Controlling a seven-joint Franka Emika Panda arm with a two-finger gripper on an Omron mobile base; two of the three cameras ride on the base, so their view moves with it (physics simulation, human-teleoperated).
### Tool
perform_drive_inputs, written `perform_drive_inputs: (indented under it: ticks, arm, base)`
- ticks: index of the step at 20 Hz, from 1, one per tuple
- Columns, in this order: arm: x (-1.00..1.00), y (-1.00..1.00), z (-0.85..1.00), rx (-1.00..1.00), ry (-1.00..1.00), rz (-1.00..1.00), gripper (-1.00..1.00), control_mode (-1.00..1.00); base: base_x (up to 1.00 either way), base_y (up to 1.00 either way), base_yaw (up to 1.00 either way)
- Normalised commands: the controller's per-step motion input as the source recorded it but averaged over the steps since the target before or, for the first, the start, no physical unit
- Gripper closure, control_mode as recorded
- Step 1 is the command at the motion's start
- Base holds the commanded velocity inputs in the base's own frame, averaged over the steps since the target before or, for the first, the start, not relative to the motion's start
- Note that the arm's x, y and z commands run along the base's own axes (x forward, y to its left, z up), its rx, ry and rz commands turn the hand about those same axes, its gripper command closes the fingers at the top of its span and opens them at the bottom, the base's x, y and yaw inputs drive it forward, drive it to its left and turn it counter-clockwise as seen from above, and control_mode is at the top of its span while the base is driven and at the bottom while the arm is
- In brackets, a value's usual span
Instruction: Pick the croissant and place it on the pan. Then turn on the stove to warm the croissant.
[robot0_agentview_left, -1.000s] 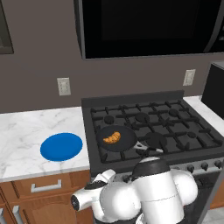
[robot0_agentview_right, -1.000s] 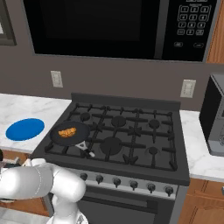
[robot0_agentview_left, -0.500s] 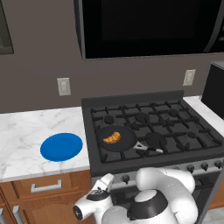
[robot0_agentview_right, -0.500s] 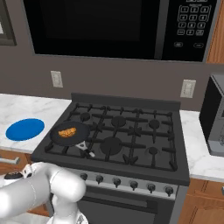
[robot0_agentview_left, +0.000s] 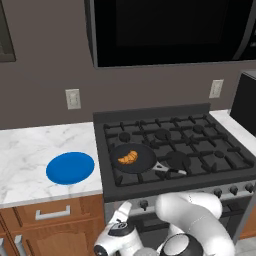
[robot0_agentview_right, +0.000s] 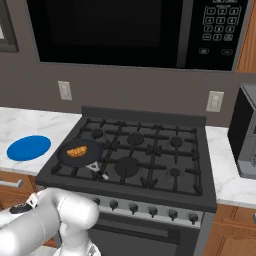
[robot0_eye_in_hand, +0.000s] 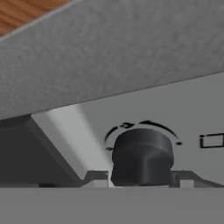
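Note:
The golden croissant (robot0_agentview_left: 128, 158) (robot0_agentview_right: 77, 151) lies inside the dark round pan (robot0_agentview_left: 143, 164) (robot0_agentview_right: 93, 147) on the front left burner of the black stove (robot0_agentview_left: 190, 145) (robot0_agentview_right: 150, 150). My arm is folded low in front of the range, and my gripper (robot0_agentview_left: 126, 206) reaches up at the left end of the grey knob panel. In the hand view a dark stove knob (robot0_eye_in_hand: 142, 153) stands very close, with my gripper (robot0_eye_in_hand: 141, 181) shut on its base, one fingertip at each side. The row of other knobs (robot0_agentview_right: 152, 211) runs along the front panel.
A flat blue plate (robot0_agentview_left: 70, 167) (robot0_agentview_right: 29, 148) lies on the white marble counter (robot0_agentview_left: 30, 150) left of the stove. A black microwave (robot0_agentview_right: 130, 30) hangs above the range. A dark appliance (robot0_agentview_right: 247, 135) stands on the right counter. Wooden drawers (robot0_agentview_left: 50, 220) sit below the left counter.
My arm has sunk lower in front of the stove and the hand has swung down to the left end of the knob panel. Croissant, pan and plate have not moved.

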Motion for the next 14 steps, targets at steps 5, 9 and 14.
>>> perform_drive_inputs:
  ticks: [5,9,14]
  arm:
    - [0.75,-0.11,-0.04,-0.01,0.08,0.21,1.00,-1.00]
    - [0.81,0.00,-0.10,-0.16,0.14,0.26,1.00,-1.00]
    - [0.64,0.00,-0.16,-0.23,0.09,0.32,1.00,-1.00]
  base:
    - [0.00,0.00,0.00]
    - [0.00,0.00,0.00]
    - [0.00,0.00,0.00]
